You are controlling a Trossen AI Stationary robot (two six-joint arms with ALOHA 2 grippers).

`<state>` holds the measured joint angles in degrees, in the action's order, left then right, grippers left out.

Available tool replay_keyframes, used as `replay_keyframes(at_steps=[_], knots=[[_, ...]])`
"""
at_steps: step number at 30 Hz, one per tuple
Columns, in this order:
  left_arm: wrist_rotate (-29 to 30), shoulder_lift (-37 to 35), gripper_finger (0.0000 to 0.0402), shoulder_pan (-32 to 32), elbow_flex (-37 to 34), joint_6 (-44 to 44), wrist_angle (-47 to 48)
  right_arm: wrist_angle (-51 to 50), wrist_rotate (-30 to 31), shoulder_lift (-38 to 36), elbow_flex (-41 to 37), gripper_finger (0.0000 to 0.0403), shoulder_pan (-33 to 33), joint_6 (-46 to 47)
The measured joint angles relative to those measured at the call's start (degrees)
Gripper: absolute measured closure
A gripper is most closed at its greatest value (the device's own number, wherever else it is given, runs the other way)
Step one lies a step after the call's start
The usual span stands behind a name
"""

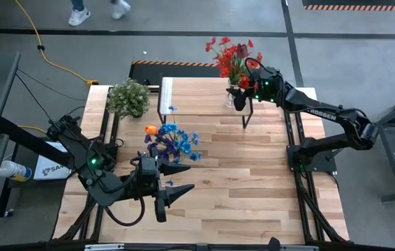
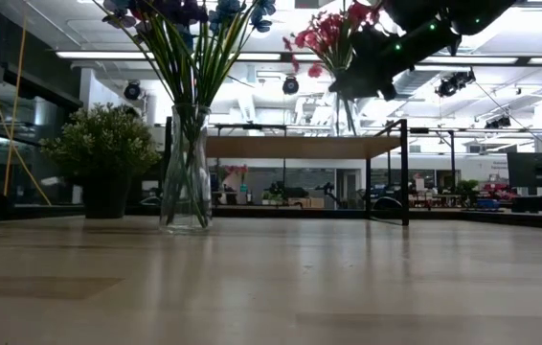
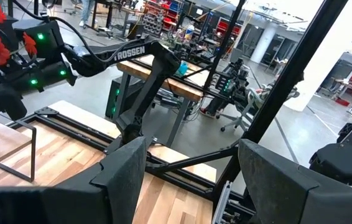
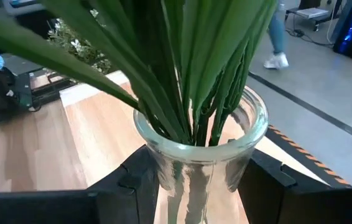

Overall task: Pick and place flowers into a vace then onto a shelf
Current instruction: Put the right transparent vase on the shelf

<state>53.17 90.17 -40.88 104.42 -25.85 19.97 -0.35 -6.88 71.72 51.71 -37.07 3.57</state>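
Note:
A clear glass vase [image 4: 199,163] with red flowers [image 1: 231,57] stands upright over the right end of the shelf [image 1: 197,94], and my right gripper [image 1: 240,100] is shut on it. In the low view its base is at the shelf top [image 2: 290,147]; whether it touches does not show. A second glass vase [image 2: 187,172] with blue, purple and orange flowers [image 1: 173,141] stands on the table in front of the shelf. My left gripper [image 1: 176,189] hovers open and level near the table's front left, holding nothing. My right gripper pinches the vase's glass wall just below the rim [image 4: 163,163], one finger on each side. The fingers [image 4: 132,183] come from the table's right, almost level and slanting slightly down. The vase stays upright, with stems and blooms rising above the fingers.
A bushy pale-green plant [image 1: 129,97] in a dark pot stands at the far left, beside the shelf. The shelf's thin black legs [image 2: 404,172] reach down to the table. Bare wooden tabletop [image 1: 253,181] lies at the front right. A person's feet [image 1: 100,10] pass beyond the table.

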Motion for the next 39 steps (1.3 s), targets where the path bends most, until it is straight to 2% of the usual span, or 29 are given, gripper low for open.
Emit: replay_keyframes(at_steps=[10,18,28,39], knots=[[0.0,0.0,0.0115,0.0,0.0,0.0,0.02,-0.45,1.08,-0.22,-0.03,0.0238,-0.03,-2.14],[0.03,0.0,0.0115,-0.01,0.0,0.0,0.4,-2.06,0.84,-0.02,-0.29,0.0199,-0.12,-1.07],[0.04,0.0,0.0115,-0.02,0.0,0.0,0.39,-3.42,-0.15,-0.13,-0.18,0.0214,-0.14,-1.55],[0.02,0.0,0.0115,-0.01,0.0,0.0,0.39,-5.27,-0.3,-1.78,-0.16,0.0186,-0.12,-0.87]])
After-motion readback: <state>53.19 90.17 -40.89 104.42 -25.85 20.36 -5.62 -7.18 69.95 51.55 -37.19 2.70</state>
